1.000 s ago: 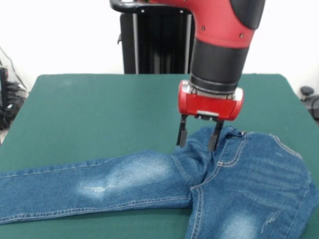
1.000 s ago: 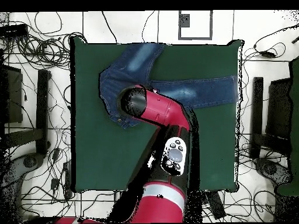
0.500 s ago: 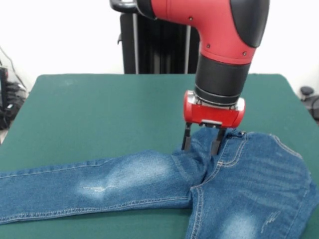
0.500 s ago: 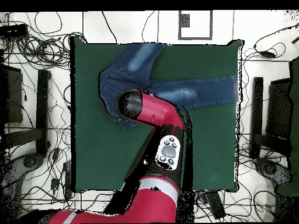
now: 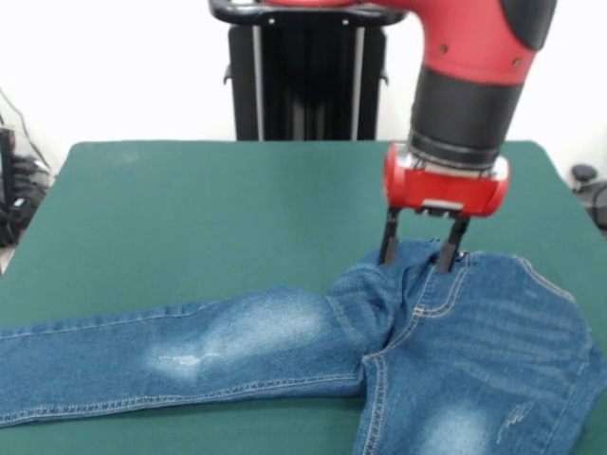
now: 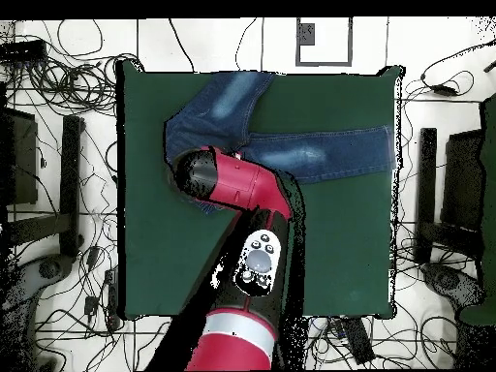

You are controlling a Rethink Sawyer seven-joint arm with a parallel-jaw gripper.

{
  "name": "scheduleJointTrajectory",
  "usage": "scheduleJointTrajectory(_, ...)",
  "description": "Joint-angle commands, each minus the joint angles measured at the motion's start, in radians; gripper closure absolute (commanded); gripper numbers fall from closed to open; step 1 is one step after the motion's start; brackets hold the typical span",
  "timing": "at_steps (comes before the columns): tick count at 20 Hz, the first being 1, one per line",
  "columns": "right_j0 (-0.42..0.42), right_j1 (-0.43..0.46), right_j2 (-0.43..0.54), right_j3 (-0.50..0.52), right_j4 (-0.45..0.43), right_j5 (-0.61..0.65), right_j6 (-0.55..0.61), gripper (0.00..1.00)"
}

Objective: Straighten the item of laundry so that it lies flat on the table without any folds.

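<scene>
The pincer [image 5: 423, 251] stands upright over the waistband of the jeans [image 5: 285, 346], its two fingers spread apart with the tips at or just above the denim near the fly; whether they press the cloth is hard to tell from the front view, and they grip nothing. The jeans lie along the near part of the tabletop [image 5: 209, 209] in that view: one leg runs long and fairly flat out to the left, while the seat and the other leg bunch below and to the right of the pincer, the second leg bent off at an angle toward the front edge. From above, the jeans [image 6: 320, 150] sit in the far half of the tabletop [image 6: 349, 252], away from the arm's base, one leg reaching nearly to a side edge. Bare green cloth lies wide open on the robot's side, so the waist could likely be drawn that way; toward the far edge little room remains.
</scene>
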Motion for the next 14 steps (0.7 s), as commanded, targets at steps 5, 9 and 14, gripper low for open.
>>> scheduleJointTrajectory(5, 0.025, -0.034, 0.033, 0.059, 0.043, 0.136, 0.294, 0.00)
scheduleJointTrajectory(9, 0.014, -0.032, 0.050, 0.078, 0.042, 0.101, 0.282, 0.00)
scheduleJointTrajectory(14, -0.007, -0.015, 0.078, 0.099, 0.039, 0.042, 0.263, 0.00)
